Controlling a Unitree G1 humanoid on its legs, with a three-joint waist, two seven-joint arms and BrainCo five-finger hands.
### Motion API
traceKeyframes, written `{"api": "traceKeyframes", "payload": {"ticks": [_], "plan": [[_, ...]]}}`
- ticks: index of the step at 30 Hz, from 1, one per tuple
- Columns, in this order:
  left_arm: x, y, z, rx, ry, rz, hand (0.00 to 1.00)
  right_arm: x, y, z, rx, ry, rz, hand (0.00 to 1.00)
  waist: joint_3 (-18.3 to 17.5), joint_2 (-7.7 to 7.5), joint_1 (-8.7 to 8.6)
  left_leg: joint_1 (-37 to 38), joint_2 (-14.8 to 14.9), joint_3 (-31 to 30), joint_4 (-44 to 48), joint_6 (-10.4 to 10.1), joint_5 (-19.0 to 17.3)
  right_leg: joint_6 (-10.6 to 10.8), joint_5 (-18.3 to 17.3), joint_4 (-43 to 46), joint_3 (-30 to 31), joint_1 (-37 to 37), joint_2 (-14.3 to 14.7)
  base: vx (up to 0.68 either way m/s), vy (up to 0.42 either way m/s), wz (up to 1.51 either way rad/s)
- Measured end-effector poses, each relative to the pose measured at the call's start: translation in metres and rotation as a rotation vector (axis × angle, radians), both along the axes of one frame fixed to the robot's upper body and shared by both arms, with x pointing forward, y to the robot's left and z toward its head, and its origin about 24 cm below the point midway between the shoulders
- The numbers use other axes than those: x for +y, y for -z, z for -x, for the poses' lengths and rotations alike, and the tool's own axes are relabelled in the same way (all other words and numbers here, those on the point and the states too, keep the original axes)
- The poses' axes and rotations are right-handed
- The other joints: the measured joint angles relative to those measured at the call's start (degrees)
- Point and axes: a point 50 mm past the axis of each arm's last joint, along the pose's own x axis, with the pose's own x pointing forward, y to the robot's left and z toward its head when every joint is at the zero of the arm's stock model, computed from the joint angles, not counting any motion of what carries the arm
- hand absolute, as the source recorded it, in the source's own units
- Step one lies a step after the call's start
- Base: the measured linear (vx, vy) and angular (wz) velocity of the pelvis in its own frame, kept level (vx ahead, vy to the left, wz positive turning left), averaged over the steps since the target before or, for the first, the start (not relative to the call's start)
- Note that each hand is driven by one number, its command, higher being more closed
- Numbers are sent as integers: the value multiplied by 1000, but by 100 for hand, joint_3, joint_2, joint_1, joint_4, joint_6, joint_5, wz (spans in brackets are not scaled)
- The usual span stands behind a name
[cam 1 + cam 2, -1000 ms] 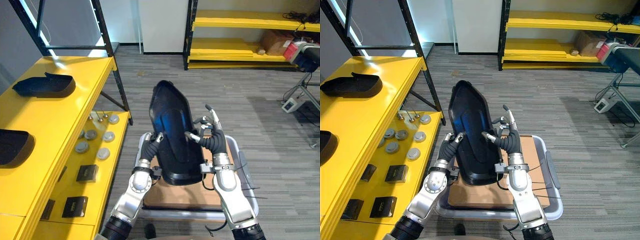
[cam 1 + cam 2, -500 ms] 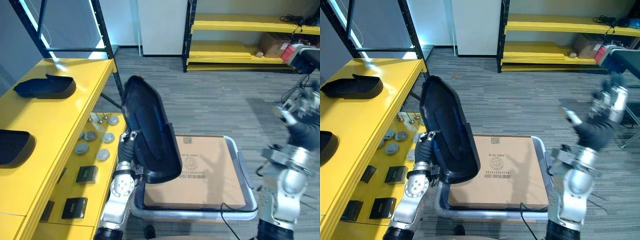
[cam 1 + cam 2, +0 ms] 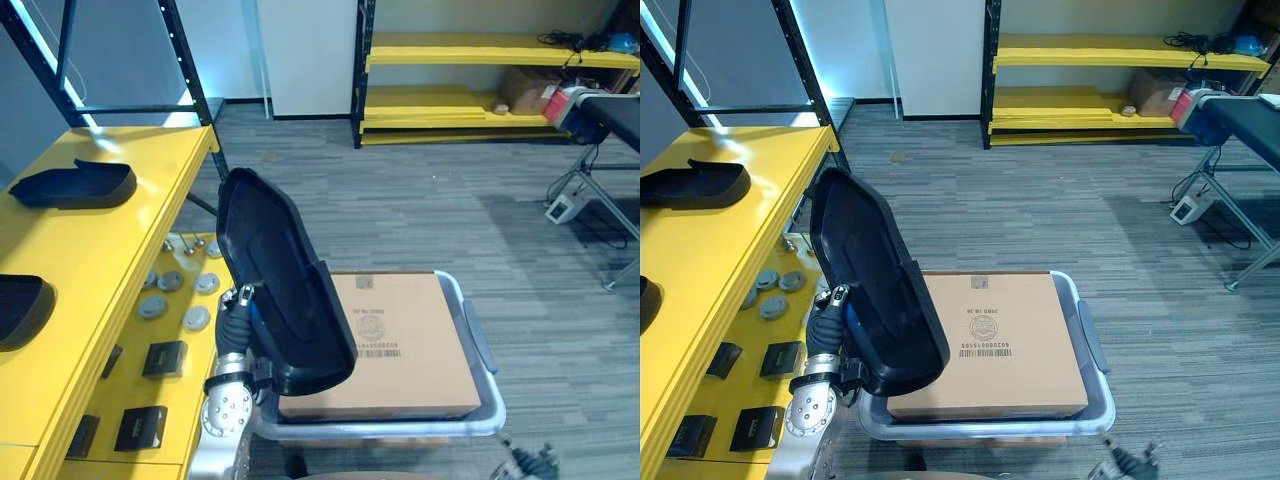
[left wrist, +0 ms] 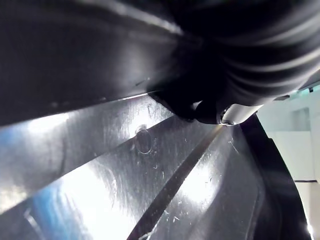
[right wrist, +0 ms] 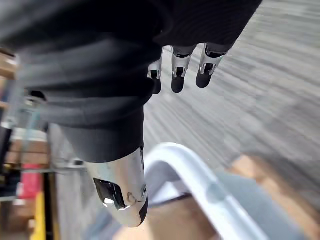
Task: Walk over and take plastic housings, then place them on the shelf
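**Asker:** One housing, or several?

**Describer:** Three, all black plastic. The left robot hand (image 3: 236, 322) grips one housing (image 3: 285, 290), which stands nearly upright and leans a little, with its hollow side facing the head camera. Two more lie on the top level of the yellow shelf (image 3: 120, 235) at the left. A far housing (image 3: 72, 185) and a near housing (image 3: 20, 308) sit well apart.

**Asker:** How is the first one gripped?

**Describer:** From its left side, low down. One silver-tipped finger (image 3: 245, 292) hooks over the rim, and the rest of the fingers are behind the shell. The left wrist view shows the glossy inside from very close.

**Asker:** Where does it sit among the other things?

**Describer:** Its lower end is over the left edge of a grey bin (image 3: 480, 345) that holds a cardboard box (image 3: 400, 330). I cannot tell whether it touches either. The shelf is just beside it.

**Asker:** And the other arm?

**Describer:** The right robot hand (image 5: 179, 70) has its fingers straight and holds nothing. It is above the bin's rim and the grey floor (image 3: 420, 220).

**Asker:** Anything lower on the shelf?

**Describer:** Round silver discs (image 3: 152, 307) and small black boxes (image 3: 163, 358).
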Motion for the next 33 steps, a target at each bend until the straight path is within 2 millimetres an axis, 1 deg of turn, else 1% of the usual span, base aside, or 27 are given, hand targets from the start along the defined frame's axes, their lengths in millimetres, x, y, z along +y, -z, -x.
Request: {"api": "traceKeyframes", "payload": {"ticks": [2, 5, 6, 7, 8, 9, 10, 12, 13, 14, 15, 16, 17, 18, 20, 21, 22, 23, 25, 26, 27, 28, 29, 30, 31, 32, 33], "plan": [[-3, 0, 0, -2, 5, 11, 100, 9, 4, 1, 19, -32, -38, 0, 42, -34, 86, -21, -33, -128, 84, -15, -7, 5, -51, 33, -128, 76, -20, 6, -15, 43], [-5, -8, -1, -38, 14, 34, 100, 19, 6, -14, 5, -117, -55, 0, 318, -63, 143, -320, -110, -465, 355, -93, -38, -12, -221, 365, -604, 24, -104, -87, -14, 75], [-6, -12, -1, -53, 14, 37, 100, 22, 5, -21, -4, -143, -57, 0, 350, -44, 187, -556, 68, 41, 503, -78, -346, -19, -227, 449, -816, -81, -128, -123, 5, 87], [-7, -13, -2, -60, 18, 40, 100, 23, 5, -23, -8, -150, -57, 0, 355, -37, 189, -674, 201, 398, 611, -134, -471, -29, -220, 468, -969, -109, -150, -84, 38, 104], [-12, -16, -5, -75, 39, 47, 100, 22, 5, -26, -3, -173, -49, 0, 382, -80, 172, -920, 505, 1079, 1047, -29, -537, -51, -215, 553, -1214, -216, -232, -31, 46, 87], [-14, -17, -5, -84, 44, 55, 100, 20, 5, -25, 6, -165, -38, 0, 380, -27, 204, -1062, 704, 1336, 1365, 65, -596, -66, -225, 631, -1300, -271, -248, -17, 109, 86], [-20, -18, -6, -90, 61, 74, 100, 14, 5, -22, 27, -154, -16, 0, 354, 109, 223, -1196, 1094, 1593, 2004, 242, -624, -88, -257, 852, -1463, -304, -288, 7, 145, 75], [-30, -20, -9, -102, 106, 98, 100, 6, 4, -19, 44, -163, 9, 0, 389, 265, 142, -1313, 925, 1496, 2057, 235, -462, -161, -525, 1393, -1706, -464, -371, -46, 128, 116], [-33, -24, -14, -128, 135, 100, 100, 17, 10, -9, 85, -158, -33, 0, 225, -6, -160, -1184, 613, 1199, 1261, 334, -391, -502, -393, 731, -1712, -570, -224, -57, 9, 179], [-42, -26, -27, -154, 175, 100, 100, 24, 12, -9, 91, -161, -52, 0, 265, -75, -198, -1379, 988, 1802, 2298, 887, -969, -176, -161, 647, -2123, -466, -385, -49, 53, 170], [-47, -24, -33, -144, 200, 106, 100, 19, 11, -11, 88, -166, -38, 0, 237, -42, -234, -1239, 1476, 2270, 2715, 689, -1088, -143, -103, 729, -2341, -405, -513, 32, 37, 107], [-50, -24, -34, -141, 209, 112, 100, 18, 11, -11, 88, -168, -33, 0, 237, -24, -264, -1180, 1581, 2383, 2736, 641, -1099, -112, -86, 733, -2404, -375, -532, 22, 176, 97], [-63, -23, -37, -134, 267, 120, 100, 11, 10, -5, 104, -169, -13, 0, 213, 128, -440, -967, 1948, 2672, 2652, 439, -1002, 28, -3, 710, -2726, -226, -573, 77, 336, 142], [-83, -28, -37, -151, 353, 127, 100, 5, 11, 3, 129, -147, -8, 0, 101, 342, -536, -790, 1771, 2673, 2064, -348, -974, 256, 133, 684, -3088, -178, -785, 99, 423, 150], [-91, -35, -38, -185, 401, 119, 100, 5, 12, 2, 134, -135, -12, 0, 95, 300, -519, -836, 1378, 2638, 1863, -312, -960, 358, 345, 578, -3258, -163, -1053, 64, 345, 77], [-91, -37, -39, -197, 401, 120, 100, 6, 13, 1, 135, -139, -17, 0, 97, 269, -448, -929, 1189, 2639, 1894, -214, -1008, 340, 498, 558, -3269, -186, -1202, 44, 282, 34], [-90, -37, -40, -200, 400, 119, 100, 7, 13, 1, 135, -139, -19, 0, 99, 266, -405, -1005, 1149, 2631, 1986, -152, -1046, 308, 552, 584, -3272, -214, -1271, 51, 343, 34], [-87, -38, -42, -207, 390, 111, 100, 10, 13, 0, 133, -144, -26, 0, 107, 262, -388, -1203, 1080, 2561, 2190, -36, -1122, 185, 634, 707, -3259, -295, -1391, 52, 418, 48], [-82, -36, -43, -201, 378, 91, 100, 10, 13, 0, 131, -148, -26, 0, 128, 254, -377, -1275, 821, 2384, 2191, 114, -1214, -415, 691, 1295, -2647, -510, -1645, 65, 427, 66], [-81, -33, -42, -186, 379, 79, 100, 10, 13, 1, 130, -147, -25, 0, 164, 287, -386, -1070, 682, 2214, 1923, 206, -1259, -738, 618, 1954, -1536, -869, -1707, 75, 236, 97], [-78, -31, -43, -181, 375, 62, 100, 10, 13, 1, 130, -154, -29, 0, 227, 296, -445, -936, 572, 1936, 1733, 291, -1208, -355, 5, 2271, -332, -1079, -1363, 101, 145, 110], [-77, -31, -43, -181, 371, 62, 100, 12, 14, 2, 131, -155, -38, 0, 243, 238, -456, -850, 488, 1821, 1637, 333, -1170, -329, -259, 2413, 40, -1136, -1194, 90, 30, 122], [-76, -31, -43, -181, 361, 65, 100, 16, 14, 3, 132, -158, -54, 0, 270, 150, -393, -676, 293, 1597, 1443, 363, -1154, -515, -679, 2702, 407, -1283, -906, 105, 11, 121], [-74, -30, -43, -178, 354, 63, 100, 17, 15, 2, 130, -157, -60, 0, 288, 141, -390, -519, 125, 1296, 1280, 396, -1147, -627, -948, 2866, 573, -1445, -633, 93, 18, 117], [-74, -30, -43, -177, 353, 63, 100, 16, 14, 2, 127, -159, -58, 0, 296, 144, -399, -438, 73, 1169, 1184, 442, -1143, -638, -1045, 2914, 621, -1548, -480, 113, -13, 122], [-75, -30, -43, -177, 353, 65, 100, 12, 13, -2, 112, -161, -46, 0, 340, 201, -402, -308, 38, 873, 1136, 446, -1138, -631, -1167, 2948, 723, -1737, -119, 105, -22, 102], [-75, -30, -42, -176, 352, 68, 100, 11, 12, -3, 108, -166, -39, 0, 371, 251, -400, -261, 29, 707, 1136, 443, -1140, -593, -1194, 2946, 819, -1852, 65, 137, -39, 136]]}}
